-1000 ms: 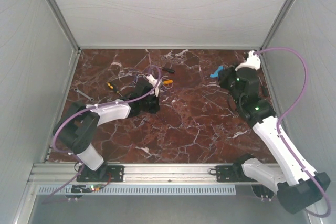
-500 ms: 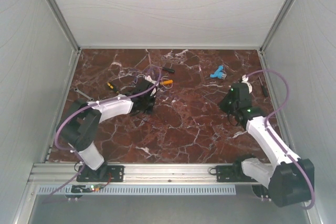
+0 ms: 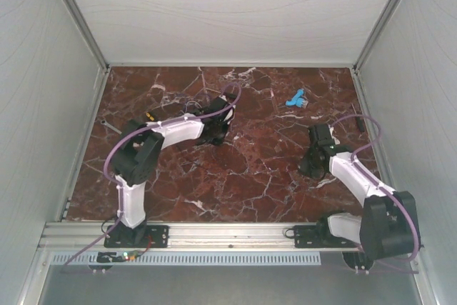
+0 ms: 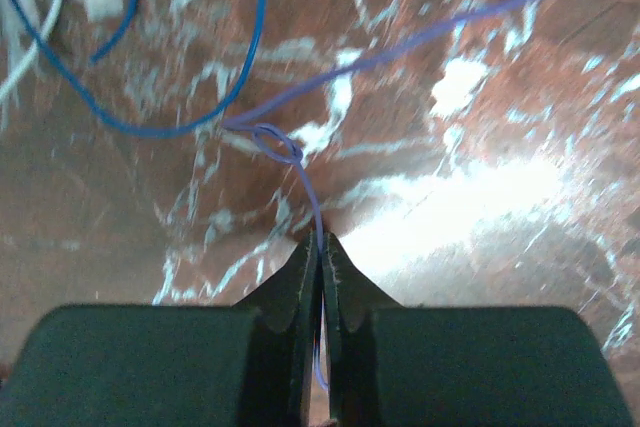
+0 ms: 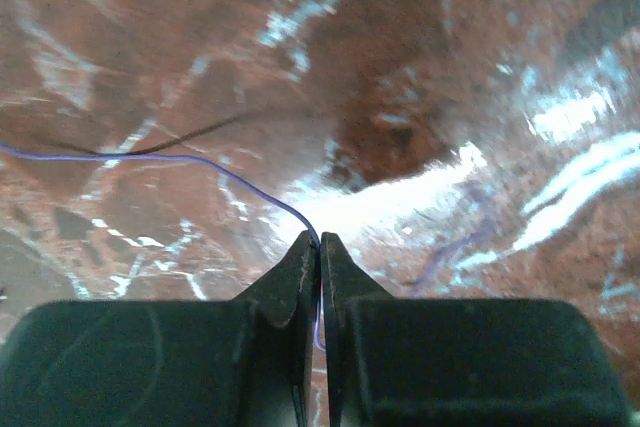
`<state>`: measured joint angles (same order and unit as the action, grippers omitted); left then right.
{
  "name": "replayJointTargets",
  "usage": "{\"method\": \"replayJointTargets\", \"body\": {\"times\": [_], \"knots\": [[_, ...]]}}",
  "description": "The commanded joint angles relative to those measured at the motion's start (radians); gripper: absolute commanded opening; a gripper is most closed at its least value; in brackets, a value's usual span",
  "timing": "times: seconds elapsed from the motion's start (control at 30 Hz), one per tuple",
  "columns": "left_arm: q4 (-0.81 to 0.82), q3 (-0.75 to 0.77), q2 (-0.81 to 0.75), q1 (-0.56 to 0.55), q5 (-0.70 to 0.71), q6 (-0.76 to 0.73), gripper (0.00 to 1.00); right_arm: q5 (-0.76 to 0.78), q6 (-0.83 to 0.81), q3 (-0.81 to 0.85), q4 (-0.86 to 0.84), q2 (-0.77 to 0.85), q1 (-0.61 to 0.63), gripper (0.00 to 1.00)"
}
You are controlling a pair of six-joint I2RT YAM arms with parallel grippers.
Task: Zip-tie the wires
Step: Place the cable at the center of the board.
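Observation:
The wires show as thin strands. In the left wrist view a purple wire rises from my left gripper, which is shut on it. The wire reaches a small knot. From there a strand runs up to the right and a blue loop curves left beside a white strand. My right gripper is shut on another thin purple wire that trails off to the left. From above, the left gripper sits mid-table and the right gripper is at the right.
A small blue piece lies at the far right of the red marble table. An orange-handled screwdriver and a grey tool lie at the left. A dark tool lies by the right wall. White walls enclose three sides.
The right arm has drawn back from the far right corner toward the near side. The left arm has swung its gripper to the right, covering the screwdrivers in the middle.

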<state>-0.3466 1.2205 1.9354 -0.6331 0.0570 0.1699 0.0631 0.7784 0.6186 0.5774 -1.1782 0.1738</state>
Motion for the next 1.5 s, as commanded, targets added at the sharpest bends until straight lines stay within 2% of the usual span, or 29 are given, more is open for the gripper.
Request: {"method": "replayJointTargets", "body": {"times": [0.0,0.2,0.27,0.33,0.4,0.53,0.63,0.83,0.9,0.97,1.03,1.17,1.47], "knots": [[-0.041,0.137,0.085,-0.017,0.007,-0.037,0.00,-0.025,0.064,-0.004,0.140,-0.033,-0.009,0.00],[-0.101,0.326,0.229,-0.027,-0.020,-0.063,0.00,-0.039,0.091,-0.076,0.134,0.033,-0.015,0.00],[-0.115,0.353,0.254,-0.033,-0.025,-0.072,0.01,-0.024,0.088,-0.079,0.156,0.067,-0.022,0.07],[-0.116,0.359,0.264,-0.041,-0.029,-0.079,0.07,-0.016,0.086,-0.081,0.168,0.103,-0.027,0.11],[-0.114,0.359,0.267,-0.045,-0.031,-0.084,0.16,-0.019,0.086,-0.087,0.168,0.136,-0.029,0.14],[-0.118,0.370,0.260,-0.048,-0.030,-0.096,0.46,-0.023,0.089,-0.090,0.156,0.157,-0.029,0.19],[-0.122,0.379,0.246,-0.050,-0.034,-0.106,0.62,-0.024,0.084,-0.087,0.147,0.147,-0.031,0.26],[-0.123,0.361,0.195,-0.051,-0.075,-0.114,0.87,-0.019,0.072,-0.070,0.147,0.147,-0.030,0.57],[-0.123,0.349,0.173,-0.051,-0.097,-0.117,0.98,-0.025,0.067,-0.061,0.147,0.162,-0.030,0.72],[-0.117,0.334,0.150,-0.051,-0.119,-0.116,1.00,-0.032,0.052,-0.047,0.145,0.180,-0.030,0.80],[-0.103,0.315,0.123,-0.051,-0.145,-0.113,1.00,-0.036,0.038,-0.033,0.144,0.202,-0.030,0.82],[-0.094,0.299,0.074,-0.050,-0.177,-0.100,1.00,-0.068,-0.012,-0.015,0.123,0.255,-0.031,0.82],[-0.040,0.240,-0.061,-0.042,-0.208,-0.012,1.00,-0.287,-0.108,-0.036,-0.037,0.388,-0.029,0.79]]}}
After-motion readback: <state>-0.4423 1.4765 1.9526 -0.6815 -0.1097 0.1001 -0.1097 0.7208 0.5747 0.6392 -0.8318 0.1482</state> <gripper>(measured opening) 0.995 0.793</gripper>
